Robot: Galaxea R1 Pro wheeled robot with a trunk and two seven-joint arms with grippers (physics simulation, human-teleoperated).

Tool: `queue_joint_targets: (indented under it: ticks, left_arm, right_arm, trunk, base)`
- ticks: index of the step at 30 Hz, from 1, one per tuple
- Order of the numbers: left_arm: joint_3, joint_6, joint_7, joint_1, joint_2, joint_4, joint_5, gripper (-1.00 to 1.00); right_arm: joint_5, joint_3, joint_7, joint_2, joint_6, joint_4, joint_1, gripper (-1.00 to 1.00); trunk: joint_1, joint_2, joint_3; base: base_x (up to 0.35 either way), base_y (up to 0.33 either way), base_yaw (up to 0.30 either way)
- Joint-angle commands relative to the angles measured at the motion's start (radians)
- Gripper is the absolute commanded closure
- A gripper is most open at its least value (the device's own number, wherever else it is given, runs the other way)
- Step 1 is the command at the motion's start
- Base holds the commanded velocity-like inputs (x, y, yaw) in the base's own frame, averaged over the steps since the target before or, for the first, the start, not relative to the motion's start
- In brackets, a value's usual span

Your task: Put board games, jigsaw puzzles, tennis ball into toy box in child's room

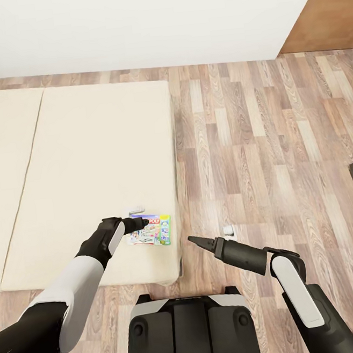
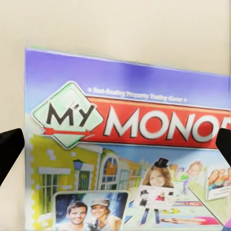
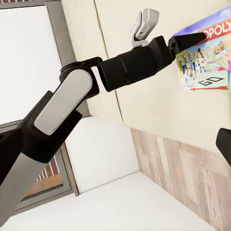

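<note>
I am looking down from my head camera at the bed (image 1: 89,168), whose beige mattress is taking up the area from 9 to 11 o'clock, with wood-plank floor (image 1: 259,136) spreading from 1 to 4 o'clock. One board game (image 1: 155,231), a pale multicoloured box with a red banner, is lying flat on the mattress close to the bed's near corner, just below the centre of my view toward 7 o'clock. My left tool (image 1: 143,222) is hovering right over the box's left edge; in my left wrist view the cover (image 2: 130,149) is showing large, with one dark fingertip (image 2: 9,149) at each side edge, so the fingers are standing apart and not gripping the box. My right tool (image 1: 195,241) is hanging over the floor just off the bed's corner, at about 5 o'clock, well clear of the game; its fingers are apart. The small grey object (image 1: 228,229) beside it is part of my right arm.
</note>
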Motion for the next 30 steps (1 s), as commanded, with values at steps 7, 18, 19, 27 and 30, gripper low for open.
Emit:
queue_joint_targets:
  ticks: [7,18,19,27,30]
  left_arm:
    - [-0.005,0.005,0.003,0.0,0.001,-0.001,0.01,-1.0]
    - [-0.004,0.005,0.003,0.0,0.001,-0.001,0.01,-1.0]
    - [-0.004,0.005,0.003,0.0,0.001,-0.001,0.01,-1.0]
    - [-0.003,0.005,0.003,0.0,0.001,-0.001,0.01,-1.0]
    - [-0.003,0.005,0.003,0.0,0.001,-0.001,0.01,-1.0]
  right_arm:
    - [0.007,0.0,0.007,-0.001,0.002,0.0,0.0,-1.0]
    - [0.007,0.0,0.007,-0.001,0.002,0.0,0.0,-1.0]
    - [0.007,0.0,0.007,-0.001,0.002,0.0,0.0,-1.0]
    - [0.007,0.0,0.007,-0.001,0.002,0.0,0.0,-1.0]
    - [0.007,0.0,0.007,-0.001,0.002,0.0,0.0,-1.0]
  trunk:
    - [0.001,-0.001,-0.001]
    - [0.001,-0.001,-0.001]
    - [0.001,-0.001,-0.001]
    - [0.001,-0.001,-0.001]
    - [0.001,-0.001,-0.001]
  base:
    - [-0.011,-0.04,0.0]
    - [-0.018,-0.109,0.0]
    - [-0.002,-0.016,0.0]
    - [-0.001,-0.085,0.0]
    - [0.0,-0.158,0.0]
